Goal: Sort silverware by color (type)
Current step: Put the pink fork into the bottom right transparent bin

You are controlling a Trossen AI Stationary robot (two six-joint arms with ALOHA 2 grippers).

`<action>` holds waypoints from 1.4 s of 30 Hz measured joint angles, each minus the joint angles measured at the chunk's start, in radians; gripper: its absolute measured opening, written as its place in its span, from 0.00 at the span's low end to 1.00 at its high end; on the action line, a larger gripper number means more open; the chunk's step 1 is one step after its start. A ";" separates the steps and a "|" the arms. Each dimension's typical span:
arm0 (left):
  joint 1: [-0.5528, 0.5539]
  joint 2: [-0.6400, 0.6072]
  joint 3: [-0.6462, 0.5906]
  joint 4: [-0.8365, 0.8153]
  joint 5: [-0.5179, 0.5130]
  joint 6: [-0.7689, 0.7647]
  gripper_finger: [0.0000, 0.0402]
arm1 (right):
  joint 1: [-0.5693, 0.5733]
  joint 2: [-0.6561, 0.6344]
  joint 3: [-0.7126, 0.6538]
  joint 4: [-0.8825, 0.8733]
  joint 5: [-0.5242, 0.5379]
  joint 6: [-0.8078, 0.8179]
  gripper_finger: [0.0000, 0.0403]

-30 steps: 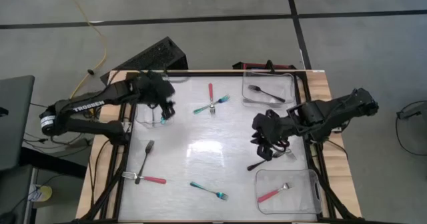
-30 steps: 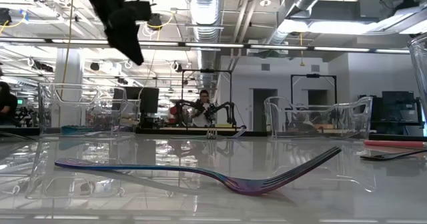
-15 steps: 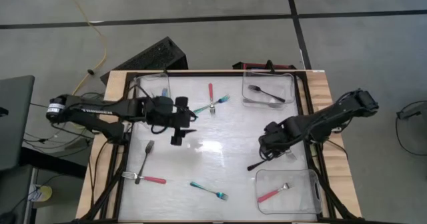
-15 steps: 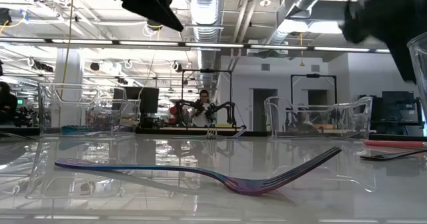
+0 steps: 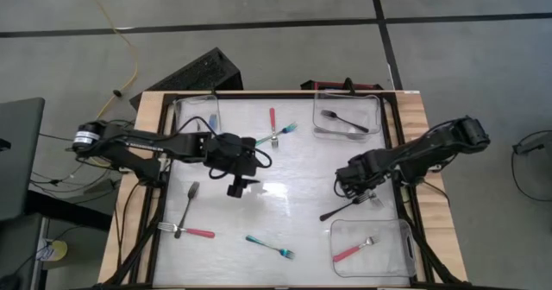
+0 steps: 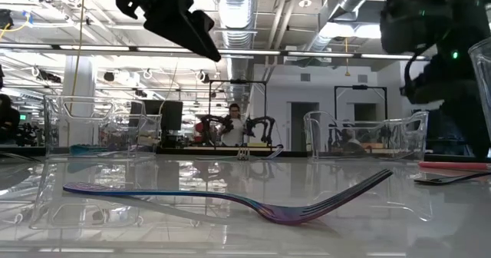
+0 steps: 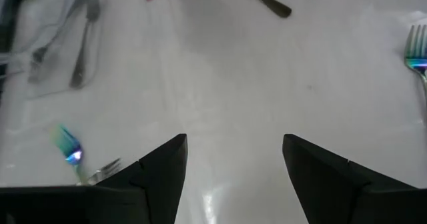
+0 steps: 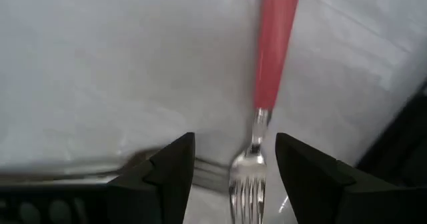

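Left end effector (image 5: 239, 186) open over table; right end effector (image 5: 360, 189) open above black fork (image 5: 338, 209).

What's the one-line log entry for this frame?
left gripper: open, empty, over table centre | right gripper: open, straddling red-handled fork | black fork: beside right gripper | sorted: black fork in far tray

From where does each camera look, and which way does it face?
High: above the table, facing straight down; left gripper and right gripper show.
Low: at table-top height, facing level into the room; left arm and right arm enter from above.
Left wrist: on left arm, facing the table past its open fingers.
Right wrist: on right arm, facing a red-handled fork past its open fingers.
Shared: high and low both show the teal fork at the front edge.
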 joint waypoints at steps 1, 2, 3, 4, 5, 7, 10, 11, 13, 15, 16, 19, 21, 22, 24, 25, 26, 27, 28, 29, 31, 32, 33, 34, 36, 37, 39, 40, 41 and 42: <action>0.000 0.004 0.000 0.001 0.007 -0.008 0.58 | -0.011 0.000 -0.020 0.019 -0.001 -0.014 0.57; 0.000 0.004 0.000 0.001 0.009 -0.010 0.58 | -0.020 0.000 -0.038 0.033 -0.001 -0.022 0.57; 0.000 0.004 0.000 0.002 0.010 -0.010 0.58 | -0.028 0.000 -0.053 0.040 0.000 -0.028 0.57; 0.000 0.003 0.000 0.008 0.010 -0.010 0.58 | -0.036 0.000 -0.069 0.049 0.000 -0.032 0.57; 0.000 0.002 0.000 0.011 0.010 -0.011 0.58 | -0.043 0.000 -0.086 0.060 -0.001 -0.040 0.57; 0.000 -0.001 0.000 0.007 0.010 -0.011 0.58 | -0.052 -0.002 -0.108 0.092 -0.003 -0.057 0.57; 0.000 -0.002 0.000 0.013 0.010 -0.015 0.58 | -0.057 -0.004 -0.134 0.151 -0.016 -0.105 0.55; 0.000 -0.002 0.000 0.011 0.011 -0.020 0.58 | -0.057 -0.005 -0.140 0.165 -0.020 -0.116 0.53; 0.000 -0.002 0.000 0.010 0.010 -0.032 0.58 | -0.057 -0.004 -0.142 0.177 -0.022 -0.120 0.47; 0.000 -0.002 0.000 0.010 0.010 -0.038 0.58 | -0.056 -0.004 -0.142 0.189 -0.024 -0.113 0.39; 0.000 -0.002 0.000 0.010 0.010 -0.039 0.58 | -0.056 -0.003 -0.142 0.194 -0.024 -0.102 0.34; 0.000 -0.002 0.000 0.010 0.010 -0.040 0.58 | -0.056 -0.002 -0.142 0.206 -0.028 -0.093 0.18; 0.000 -0.002 0.000 0.010 0.010 -0.040 0.58 | -0.056 -0.003 -0.142 0.208 -0.023 -0.095 0.12; 0.000 -0.002 0.000 0.010 0.010 -0.040 0.58 | -0.055 -0.002 -0.142 0.211 -0.017 -0.098 0.12; 0.000 -0.002 0.000 0.010 0.010 -0.040 0.58 | -0.055 -0.003 -0.139 0.216 -0.002 -0.113 0.12; 0.000 -0.002 0.000 0.010 0.010 -0.040 0.58 | -0.055 -0.002 -0.132 0.215 0.010 -0.122 0.12; 0.000 -0.002 0.000 0.010 0.010 -0.040 0.58 | -0.054 0.000 -0.124 0.210 0.022 -0.134 0.12; 0.000 -0.002 0.000 0.009 0.010 -0.042 0.58 | -0.056 0.002 -0.111 0.209 0.037 -0.155 0.12; 0.000 -0.002 0.000 0.009 0.010 -0.047 0.58 | -0.060 0.005 -0.097 0.218 0.063 -0.179 0.12; 0.000 -0.002 0.000 0.009 0.010 -0.051 0.58 | -0.066 0.005 -0.078 0.232 0.105 -0.202 0.12; 0.000 -0.002 0.000 0.008 0.016 -0.052 0.58 | -0.079 0.003 -0.030 0.227 0.153 -0.252 0.12; 0.000 -0.002 0.000 0.006 0.021 -0.052 0.58 | -0.084 0.002 -0.009 0.204 0.163 -0.278 0.12; 0.000 -0.002 0.000 0.006 0.025 -0.051 0.58 | -0.091 0.003 0.011 0.180 0.169 -0.304 0.12; 0.000 -0.002 0.000 0.007 0.025 -0.051 0.58 | -0.098 0.004 0.035 0.161 0.172 -0.332 0.12; 0.000 -0.002 0.000 0.006 0.027 -0.046 0.58 | -0.116 0.003 0.096 0.165 0.195 -0.385 0.12; 0.000 -0.002 0.000 0.007 0.026 -0.044 0.58 | -0.124 0.002 0.122 0.167 0.207 -0.407 0.12; 0.000 -0.002 0.000 0.007 0.027 -0.042 0.58 | -0.136 0.002 0.177 0.139 0.218 -0.435 0.12; 0.000 -0.002 0.000 0.007 0.027 -0.035 0.58 | -0.136 0.002 0.207 0.120 0.228 -0.450 0.12; 0.000 -0.002 0.000 0.006 0.027 -0.031 0.58 | -0.136 0.002 0.240 0.116 0.232 -0.470 0.12; 0.000 -0.002 0.000 0.007 0.027 -0.026 0.58 | -0.136 0.002 0.277 0.115 0.233 -0.493 0.12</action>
